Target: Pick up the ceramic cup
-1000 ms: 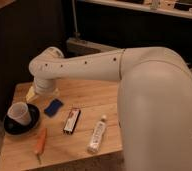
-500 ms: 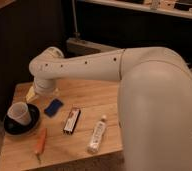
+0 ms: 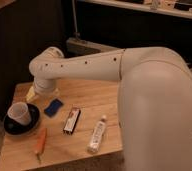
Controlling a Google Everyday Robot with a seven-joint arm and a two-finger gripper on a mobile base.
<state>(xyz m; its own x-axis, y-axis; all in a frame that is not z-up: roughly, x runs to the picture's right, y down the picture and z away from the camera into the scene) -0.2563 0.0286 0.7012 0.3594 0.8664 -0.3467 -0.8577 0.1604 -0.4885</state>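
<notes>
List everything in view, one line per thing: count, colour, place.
ceramic cup: one, white, standing in the black dish
black dish: one, black, left side of the table
sponge: one, blue, right of the dish
flat packet: one, white and red with black sides, mid-table, right of the sponge
bottle: one, whitish, lying near the front edge
carrot-like stick: one, orange, front left
table: one, light wood
arm: one, white, reaching left across the table
gripper: one, at the arm's end over the table's back left, behind the sponge, apart from the cup
</notes>
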